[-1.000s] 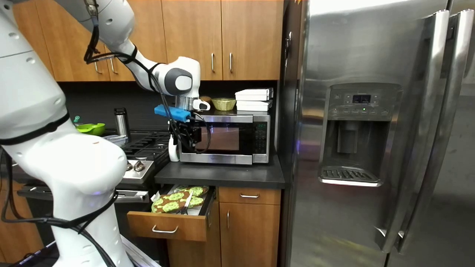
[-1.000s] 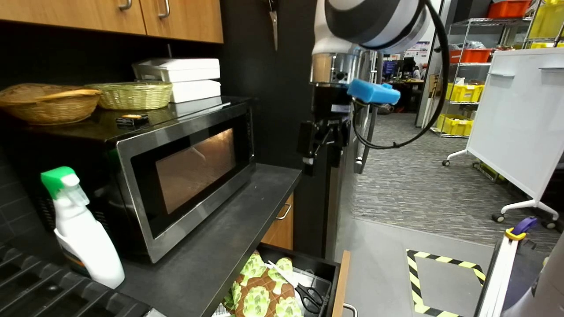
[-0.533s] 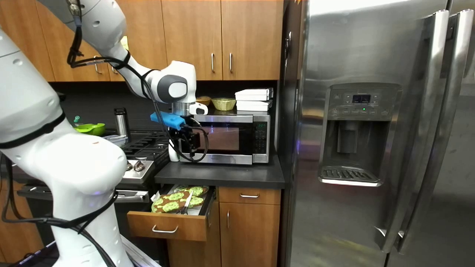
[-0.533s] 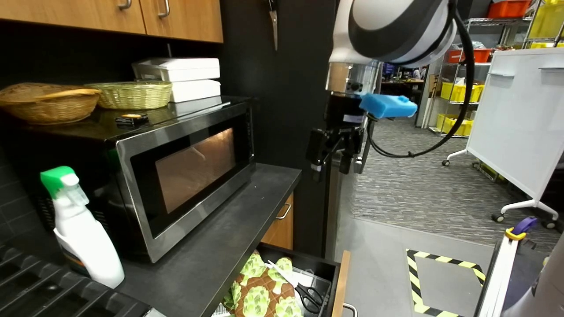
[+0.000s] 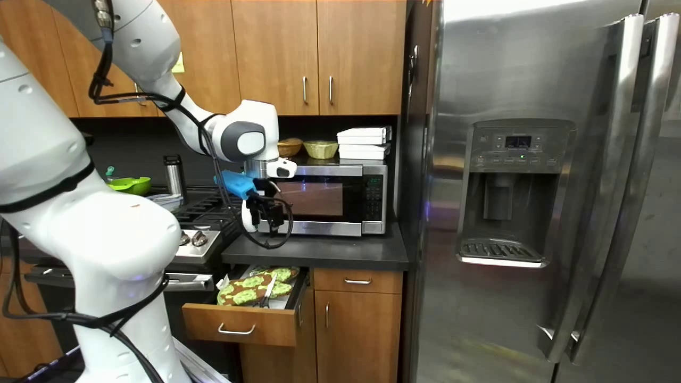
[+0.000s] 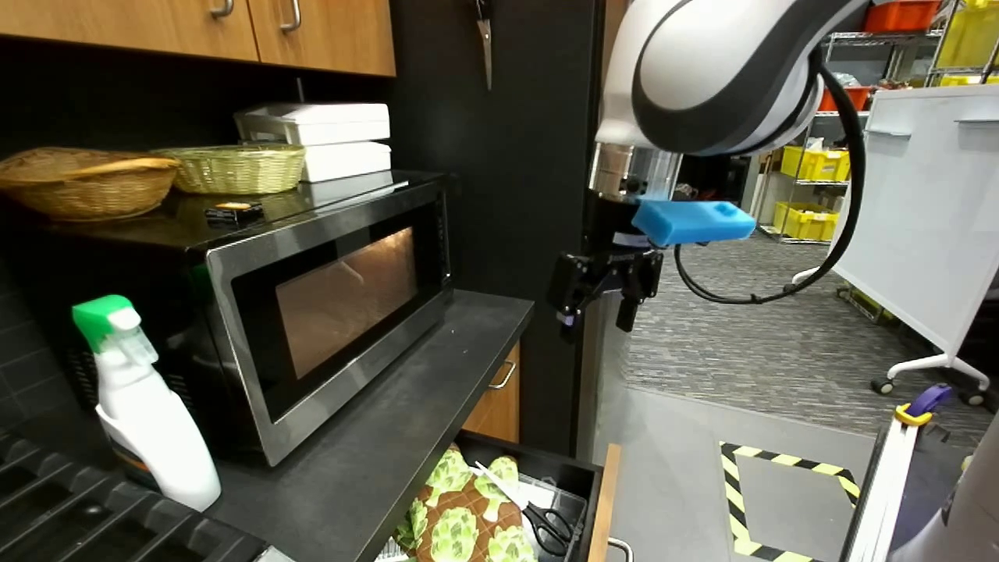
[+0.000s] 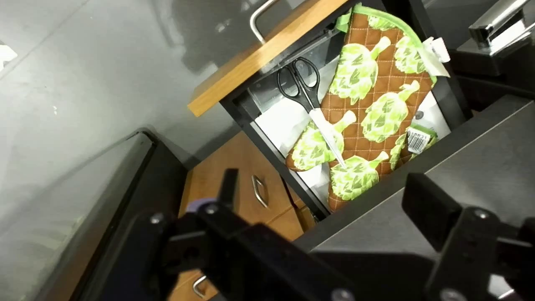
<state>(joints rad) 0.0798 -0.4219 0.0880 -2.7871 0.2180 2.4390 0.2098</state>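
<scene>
Noted wooden cupboards (image 5: 275, 58) above a dark wall (image 5: 135, 153); recorded a steel fridge (image 5: 532, 298); observed a wheeled whiteboard (image 6: 925, 203) on gray carpet (image 6: 718, 343).

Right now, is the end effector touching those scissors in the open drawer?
Apart. Both exterior views show it plainly: the end effector hangs above the drawer, with a visible gap between it and the scissors lying below.

end effector (image 6: 598, 324): black | oven mitt (image 7: 363, 110): brown, green artichoke print | scissors (image 7: 316, 113): black-handled | spray bottle (image 6: 156, 429): white/green
</scene>
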